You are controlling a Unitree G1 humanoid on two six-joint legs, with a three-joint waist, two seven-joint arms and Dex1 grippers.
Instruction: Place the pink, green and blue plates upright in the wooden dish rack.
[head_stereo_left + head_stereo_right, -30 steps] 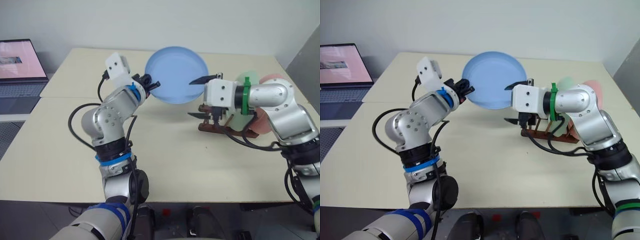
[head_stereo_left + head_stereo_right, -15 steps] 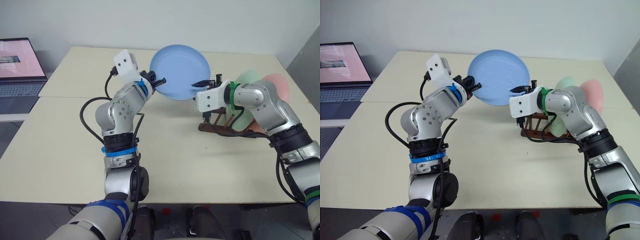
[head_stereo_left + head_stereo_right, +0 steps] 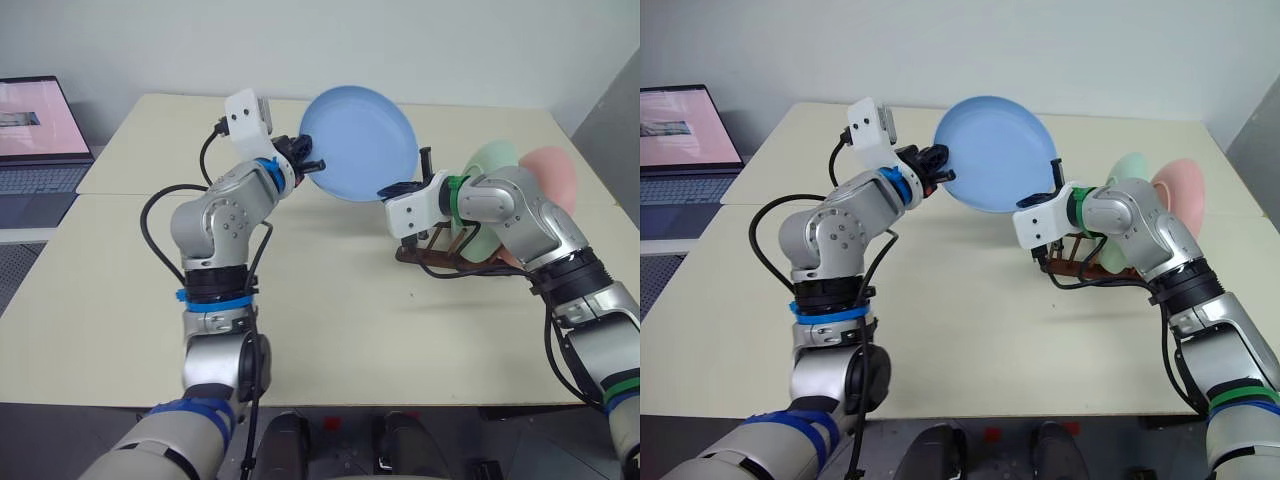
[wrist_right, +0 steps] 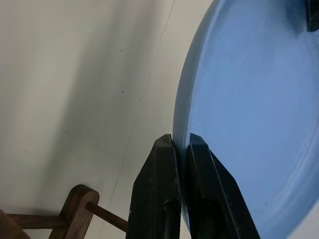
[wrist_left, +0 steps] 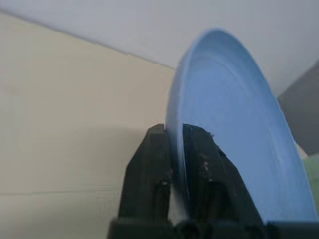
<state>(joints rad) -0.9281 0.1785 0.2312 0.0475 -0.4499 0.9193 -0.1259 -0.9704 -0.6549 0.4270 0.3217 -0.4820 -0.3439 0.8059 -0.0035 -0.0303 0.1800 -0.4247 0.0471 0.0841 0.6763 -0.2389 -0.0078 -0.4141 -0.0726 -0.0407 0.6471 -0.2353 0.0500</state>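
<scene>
Sky-blue round plate [image 3: 358,142]: my right gripper [image 4: 180,149], spread a second ago, now pinches its rim. My left gripper [image 5: 174,137] still clasps the opposite edge, so the handover toward the dark wooden dish rack [image 3: 437,255] can begin.

Cream table [image 3: 330,300], wooden dish rack [image 3: 440,257] standing on its right side, laptop [image 3: 40,140] beside its left edge

Both arms are raised in front. The left gripper [image 3: 312,166] and the right gripper [image 3: 392,189] are each clamped on one rim of the blue plate [image 3: 358,142].
</scene>
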